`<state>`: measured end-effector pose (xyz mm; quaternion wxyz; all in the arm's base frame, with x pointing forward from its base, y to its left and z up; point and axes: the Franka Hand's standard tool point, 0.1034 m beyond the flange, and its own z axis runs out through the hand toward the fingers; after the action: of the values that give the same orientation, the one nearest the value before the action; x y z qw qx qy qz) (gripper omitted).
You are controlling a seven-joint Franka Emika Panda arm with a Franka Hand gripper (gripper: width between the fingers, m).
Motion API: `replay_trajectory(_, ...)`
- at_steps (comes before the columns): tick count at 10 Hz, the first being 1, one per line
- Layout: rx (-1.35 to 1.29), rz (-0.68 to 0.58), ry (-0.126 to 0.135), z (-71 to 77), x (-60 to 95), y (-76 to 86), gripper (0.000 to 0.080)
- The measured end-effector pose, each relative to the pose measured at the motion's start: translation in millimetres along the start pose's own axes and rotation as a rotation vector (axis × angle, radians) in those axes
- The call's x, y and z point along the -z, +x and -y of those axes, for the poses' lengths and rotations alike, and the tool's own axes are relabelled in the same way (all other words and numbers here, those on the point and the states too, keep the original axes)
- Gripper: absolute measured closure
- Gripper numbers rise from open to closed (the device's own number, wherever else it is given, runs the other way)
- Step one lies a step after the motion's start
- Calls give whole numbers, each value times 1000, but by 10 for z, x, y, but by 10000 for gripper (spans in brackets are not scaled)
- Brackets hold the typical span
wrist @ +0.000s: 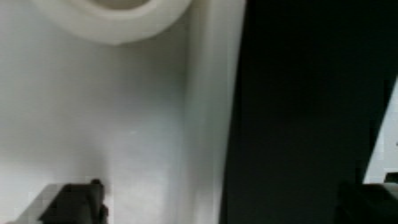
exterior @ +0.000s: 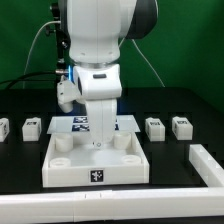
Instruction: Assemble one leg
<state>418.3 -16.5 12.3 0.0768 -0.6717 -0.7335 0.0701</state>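
The large white square tray-shaped part (exterior: 125, 172) lies at the table's middle, with round corner sockets. My gripper (exterior: 98, 141) hangs straight down over the tray's rear part. In the wrist view the gripper (wrist: 228, 205) is open and holds nothing. One dark fingertip (wrist: 71, 204) is over the white tray surface (wrist: 107, 110) and the other is over the black table. A round socket (wrist: 125, 15) shows close by. Two legs (exterior: 31, 126) stand at the exterior view's left and two legs (exterior: 154, 127) at its right, all away from the gripper.
The marker board (exterior: 70, 124) lies behind the tray, partly hidden by the arm. A white L-shaped rail (exterior: 206, 162) lies at the exterior view's right and runs along the front edge. Cables hang behind the arm.
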Motion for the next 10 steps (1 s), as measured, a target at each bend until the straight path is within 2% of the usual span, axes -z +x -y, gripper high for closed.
replay_trajectory(4, -27, -1, -2, -12, -9, 0, 149)
replay_trajectory(5, -32, -1, -1, -11, -8, -2, 235)
replay_trajectory(6, -32, -1, -1, -10, -11, -3, 371)
replay_trajectory(7, -32, -1, 0, -9, -13, -3, 371)
replay_trajectory(8, -32, -1, 0, -8, -14, -4, 554)
replay_trajectory(9, -32, -1, 0, -8, -16, -4, 690)
replay_trajectory(10, -33, 0, -10, -29, 1, -9, 690)
